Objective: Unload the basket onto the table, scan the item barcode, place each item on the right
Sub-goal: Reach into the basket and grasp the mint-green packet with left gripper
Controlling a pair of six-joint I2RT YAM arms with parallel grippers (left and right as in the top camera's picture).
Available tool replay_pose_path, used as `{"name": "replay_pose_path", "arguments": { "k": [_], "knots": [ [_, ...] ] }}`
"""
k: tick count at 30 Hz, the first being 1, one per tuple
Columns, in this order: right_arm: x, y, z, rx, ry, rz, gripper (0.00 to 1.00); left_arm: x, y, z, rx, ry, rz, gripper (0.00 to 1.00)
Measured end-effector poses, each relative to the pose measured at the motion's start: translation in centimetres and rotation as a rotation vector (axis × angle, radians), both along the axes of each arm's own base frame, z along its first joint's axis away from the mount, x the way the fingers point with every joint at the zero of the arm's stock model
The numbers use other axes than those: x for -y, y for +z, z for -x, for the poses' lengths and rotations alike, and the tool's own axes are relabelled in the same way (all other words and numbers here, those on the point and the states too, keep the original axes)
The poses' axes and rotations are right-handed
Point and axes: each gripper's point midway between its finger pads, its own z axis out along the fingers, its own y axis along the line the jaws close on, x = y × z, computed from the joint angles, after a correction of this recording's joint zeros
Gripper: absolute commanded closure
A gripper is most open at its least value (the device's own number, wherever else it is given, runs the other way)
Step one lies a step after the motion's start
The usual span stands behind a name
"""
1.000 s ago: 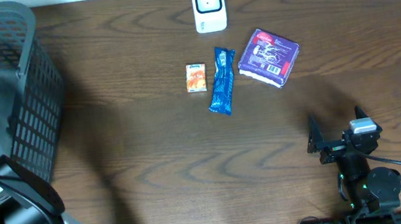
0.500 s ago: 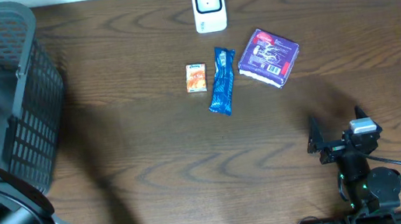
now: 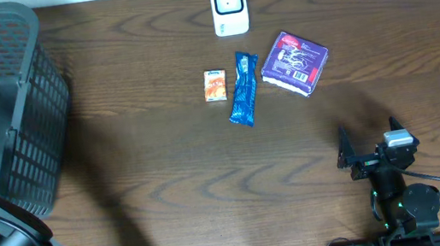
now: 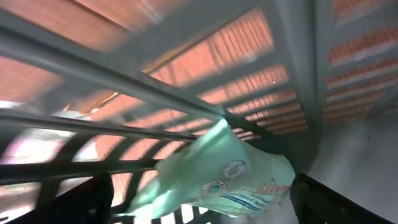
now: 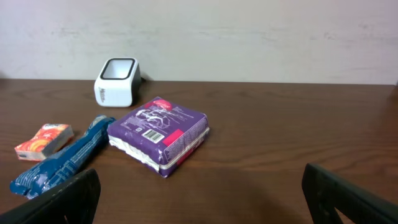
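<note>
Dark wooden table (image 3: 168,182) bears a grey basket (image 3: 33,141) holding a pale-green packet (image 4: 230,177).

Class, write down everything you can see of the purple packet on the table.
The purple packet is a squarish, flat pack in glossy plastic wrap, with white print on top, a white barcode label and a pink patch near one edge; white layers show along its sides. It lies flat, turned askew, on the wooden table, just right of the blue wrapper, a narrow gap between them.
</note>
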Motion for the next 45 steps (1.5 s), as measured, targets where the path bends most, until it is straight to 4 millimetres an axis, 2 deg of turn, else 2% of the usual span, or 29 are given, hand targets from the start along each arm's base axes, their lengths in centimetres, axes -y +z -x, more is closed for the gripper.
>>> {"name": "replay_pose_path", "arguments": {
  "k": [3, 5, 7, 9, 11, 13, 16, 17, 22, 26, 28, 29, 30, 31, 32, 33, 39, 42, 45],
  "knots": [
    [0.0, 0.0, 0.0, 0.0, 0.0, 0.0, 0.01, 0.3, -1.5, 0.1, -0.007, -0.031, 0.03, 0.11],
    [0.0, 0.0, 0.0, 0.0, 0.0, 0.0, 0.01, 0.5, -2.3, 0.0, -0.008, -0.046, 0.043, 0.16],
    [0.0, 0.0, 0.0, 0.0, 0.0, 0.0, 0.01, 0.7, -3.0, 0.1, -0.016, -0.058, 0.051, 0.29],
    [0.0, 0.0, 0.0, 0.0, 0.0, 0.0, 0.01, 0.9, -3.5, 0.2, -0.019, -0.06, 0.056, 0.5],
    [0.0, 0.0, 0.0, 0.0, 0.0, 0.0, 0.01, 1.0, -4.0, 0.2, -0.02, -0.07, 0.062, 0.52],
    [0.0, 0.0, 0.0, 0.0, 0.0, 0.0, 0.01, 1.2, -4.5, 0.3, -0.019, -0.075, 0.069, 0.64],
    [0.0, 0.0, 0.0, 0.0, 0.0, 0.0, 0.01, 1.4, -4.9, 0.4, -0.022, -0.077, 0.08, 0.92],
    [0.0, 0.0, 0.0, 0.0, 0.0, 0.0, 0.01, 1.5, -4.9, 0.4, -0.028, -0.081, 0.083, 0.92],
    [0.0, 0.0, 0.0, 0.0, 0.0, 0.0, 0.01, 2.6, -5.7, 1.0, -0.052, -0.092, 0.145, 0.93],
    [0.0, 0.0, 0.0, 0.0, 0.0, 0.0, 0.01, 4.5, -6.8, 0.7, -0.029, -0.125, 0.254, 0.92],
    [0.0, 0.0, 0.0, 0.0, 0.0, 0.0, 0.01, 5.5, -7.3, 0.4, -0.013, -0.144, 0.306, 0.75],
    [0.0, 0.0, 0.0, 0.0, 0.0, 0.0, 0.01, 6.0, -7.5, 0.2, -0.011, -0.158, 0.329, 0.7],
    [0.0, 0.0, 0.0, 0.0, 0.0, 0.0, 0.01, 6.4, -7.6, 0.0, -0.008, -0.166, 0.343, 0.57],
    [0.0, 0.0, 0.0, 0.0, 0.0, 0.0, 0.01, 6.8, -7.6, -0.2, -0.009, -0.178, 0.351, 0.36],
    [0.0, 0.0, 0.0, 0.0, 0.0, 0.0, 0.01, 7.1, -7.5, -0.4, -0.005, -0.183, 0.353, 0.25],
    [0.0, 0.0, 0.0, 0.0, 0.0, 0.0, 0.01, 7.3, -7.4, -0.7, 0.002, -0.191, 0.354, 0.22],
    [0.0, 0.0, 0.0, 0.0, 0.0, 0.0, 0.01, 8.7, -3.9, -3.6, 0.11, -0.261, 0.294, 0.21],
    [0.0, 0.0, 0.0, 0.0, 0.0, 0.0, 0.01, 9.0, -2.3, -4.3, 0.17, -0.249, 0.265, 0.22],
    [0.0, 0.0, 0.0, 0.0, 0.0, 0.0, 0.01, 9.3, -2.3, -4.5, 0.211, -0.217, 0.28, 0.22]
  ]
}}
